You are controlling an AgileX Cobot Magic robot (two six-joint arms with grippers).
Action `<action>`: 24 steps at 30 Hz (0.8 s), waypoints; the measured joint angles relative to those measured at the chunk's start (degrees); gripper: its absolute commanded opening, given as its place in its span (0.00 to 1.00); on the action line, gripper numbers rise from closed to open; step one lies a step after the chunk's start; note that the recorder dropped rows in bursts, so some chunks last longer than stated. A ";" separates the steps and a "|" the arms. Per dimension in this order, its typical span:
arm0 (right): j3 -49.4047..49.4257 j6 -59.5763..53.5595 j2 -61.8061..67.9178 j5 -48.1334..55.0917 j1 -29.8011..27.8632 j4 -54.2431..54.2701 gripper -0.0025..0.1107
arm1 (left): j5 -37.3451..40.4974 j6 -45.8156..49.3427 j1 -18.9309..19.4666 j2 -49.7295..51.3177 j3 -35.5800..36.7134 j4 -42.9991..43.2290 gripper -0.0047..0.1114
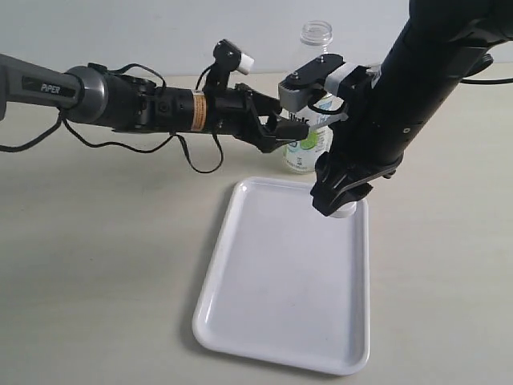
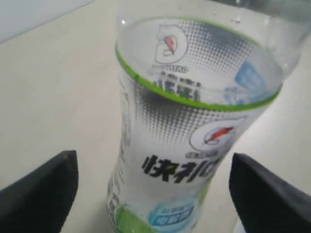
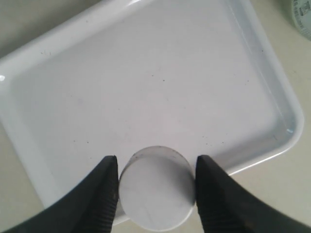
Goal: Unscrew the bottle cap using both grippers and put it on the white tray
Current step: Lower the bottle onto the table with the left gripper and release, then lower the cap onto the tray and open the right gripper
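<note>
The bottle (image 1: 309, 148) stands upright beyond the white tray's (image 1: 280, 281) far edge, its neck (image 1: 317, 32) bare and uncapped. My left gripper (image 1: 284, 132) is open around the bottle's labelled middle; in the left wrist view both black fingers (image 2: 48, 189) stand clear of the bottle (image 2: 194, 145). My right gripper (image 1: 341, 204) is shut on the bottle cap (image 1: 343, 212) just above the tray's far right corner. In the right wrist view the ribbed pads (image 3: 104, 194) press both sides of the cap (image 3: 156, 187) over the tray's (image 3: 146, 87) rim.
Everything rests on a beige tabletop (image 1: 96, 265). Loose black cables (image 1: 192, 160) hang under the left arm. The bulky right arm (image 1: 417, 88) slants down across the bottle's right side. A sliver of the bottle's base (image 3: 303, 17) shows beside the tray corner.
</note>
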 measured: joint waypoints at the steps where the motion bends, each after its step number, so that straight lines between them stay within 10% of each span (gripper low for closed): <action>1: 0.00 0.00 0.00 0.00 0.00 0.00 0.02 | -1.56 -1.05 0.78 -0.27 0.00 0.72 0.74; 14: 2.92 0.02 4.08 -1.34 0.48 3.24 0.02 | -21.89 -16.45 20.31 -1.60 0.00 8.42 0.74; 24: 4.70 2.53 10.49 -10.58 8.57 0.13 0.02 | -22.00 -17.88 21.59 -1.60 -0.07 9.07 0.74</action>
